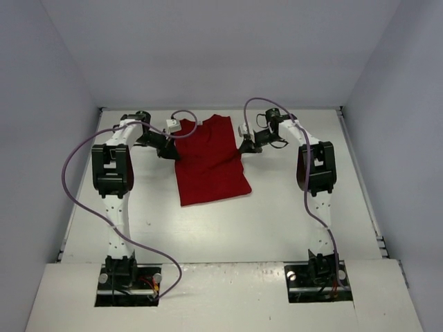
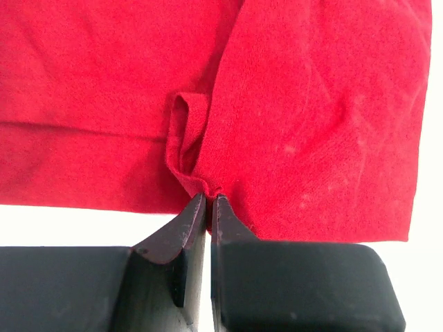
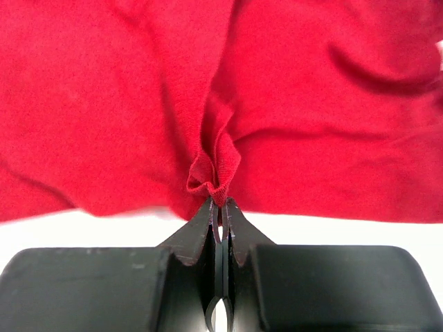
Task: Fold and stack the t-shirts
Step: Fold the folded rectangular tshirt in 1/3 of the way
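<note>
- From the top external camera: plain dark red short-sleeved cloth t-shirt (image 1: 210, 162) lying flat on the white table (image 1: 277, 221), in the far middle part, between the two arms. Folded into a long shape, narrower at the far end and wider at the near end.
- Same view: left end effector (image 1: 173, 153) at the left edge of the t-shirt, right end effector (image 1: 243, 146) at the right edge, both meeting the cloth along its far half.
- From the left wrist camera: left end effector (image 2: 210, 198) closed, black fingertips pinching a small pucker at the edge of the t-shirt (image 2: 318, 104). A little loop of folded cloth just beyond the tips. Strips of white table on either side of the jaws.
- From the right wrist camera: right end effector (image 3: 220, 203) closed, gripping a bunched fold at the edge of the t-shirt (image 3: 104, 97). Wrinkles fanning away from the pinch. White table showing just below the cloth's edge.
</note>
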Robot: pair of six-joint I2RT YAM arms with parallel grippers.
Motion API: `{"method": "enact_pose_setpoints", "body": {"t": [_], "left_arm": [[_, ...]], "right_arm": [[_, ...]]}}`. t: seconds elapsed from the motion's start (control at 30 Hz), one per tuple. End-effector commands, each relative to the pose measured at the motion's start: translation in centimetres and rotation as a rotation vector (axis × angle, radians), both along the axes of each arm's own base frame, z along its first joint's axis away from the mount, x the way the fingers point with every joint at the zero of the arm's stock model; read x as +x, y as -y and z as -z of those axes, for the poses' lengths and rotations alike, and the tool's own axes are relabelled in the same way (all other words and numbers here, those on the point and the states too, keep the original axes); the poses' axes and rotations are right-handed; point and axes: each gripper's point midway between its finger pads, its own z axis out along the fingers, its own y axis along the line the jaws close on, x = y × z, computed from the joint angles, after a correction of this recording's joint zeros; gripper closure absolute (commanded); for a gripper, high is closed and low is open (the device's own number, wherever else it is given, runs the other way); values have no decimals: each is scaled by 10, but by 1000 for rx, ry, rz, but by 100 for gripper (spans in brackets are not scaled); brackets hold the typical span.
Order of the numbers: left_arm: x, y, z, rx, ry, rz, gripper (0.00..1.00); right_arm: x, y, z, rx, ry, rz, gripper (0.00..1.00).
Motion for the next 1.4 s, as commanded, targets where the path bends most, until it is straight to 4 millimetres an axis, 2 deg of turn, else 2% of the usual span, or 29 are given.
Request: {"method": "enact_pose_setpoints", "body": {"t": [0.0, 0.03, 0.07, 0.1, 0.13, 0.17, 0.23, 0.27, 0.3, 0.33, 0.4, 0.47, 0.53, 0.57, 0.63, 0.67, 0.7, 0.77, 0.8, 0.83, 0.87, 0.9, 0.97, 1.1, 1.13, 1.2, 1.27, 1.33, 1.37], "left_arm": [[21, 6, -34, -33, 78, -6, 99], [24, 6, -31, -29, 71, -12, 98], [28, 6, -31, -27, 72, -16, 90], [29, 6, -28, -22, 67, -18, 86], [31, 6, -25, -15, 61, -22, 81], [34, 7, -24, -8, 58, -28, 72], [39, 6, -25, 2, 46, -47, 53], [39, 6, -24, 2, 43, -49, 47], [39, 5, -25, 10, 49, -51, 39], [40, 5, -27, 11, 48, -55, 24], [42, 4, -39, 21, 65, -70, 13], [46, -1, -51, 52, 78, -102, 11], [51, -7, -86, 84, 137, -156, 10], [53, -11, -95, 117, 149, -194, 10], [51, -17, -118, 169, 205, -230, 10], [48, -22, -126, 243, 247, -259, 10], [37, -23, -134, 274, 269, -271, 10], [23, -25, -165, 313, 388, -302, 10], [14, -22, -168, 305, 412, -299, 10], [4, -19, -165, 297, 422, -299, 10], [-8, -17, -150, 291, 396, -311, 10], [-23, -13, -164, 266, 425, -312, 10], [-51, -3, -155, 241, 383, -291, 10], [-104, 15, -126, 256, 350, -201, 10], [-118, 20, -120, 253, 351, -178, 10], [-142, 27, -105, 226, 326, -144, 10], [-149, 26, -89, 232, 345, -188, 10], [-158, 24, -74, 234, 405, -182, 10], [-160, 24, -74, 236, 465, -178, 9]], "right_arm": [[15, -13, -36, 68, 16, 10, 100], [16, -14, -34, 67, -8, 22, 100], [18, -14, -32, 66, -20, 30, 98], [19, -13, -30, 64, -30, 37, 96], [21, -13, -27, 59, -41, 44, 90], [22, -13, -23, 53, -52, 52, 82], [23, -12, -19, 43, -67, 63, 73], [23, -11, -19, 39, -69, 67, 67], [23, -11, -18, 35, -73, 71, 52], [24, -9, -20, 28, -79, 84, 47], [26, -6, -29, 26, -73, 99, 43], [30, 1, -52, 30, -46, 128, 38], [34, 9, -80, 29, -10, 163, 37], [33, 11, -91, 20, 11, 172, 37], [28, 17, -115, -27, 85, 197, 37], [19, 21, -131, -70, 139, 212, 37], [13, 15, -135, -97, 158, 211, 37], [0, 22, -136, -205, 186, 265, 37], [-7, 22, -131, -252, 204, 267, 37], [-14, 21, -128, -293, 225, 267, 37], [-24, 17, -130, -315, 247, 264, 36], [-31, 23, -112, -372, 234, 280, 35], [-47, 26, -99, -405, 236, 279, 35], [-78, 28, -82, -420, 241, 267, 36], [-87, 28, -68, -432, 237, 253, 37], [-103, 24, -56, -431, 275, 228, 39], [-113, 22, -55, -404, 323, 229, 41], [-113, 17, -55, -369, 363, 221, 43], [-116, 18, -51, -361, 375, 210, 43]]}}
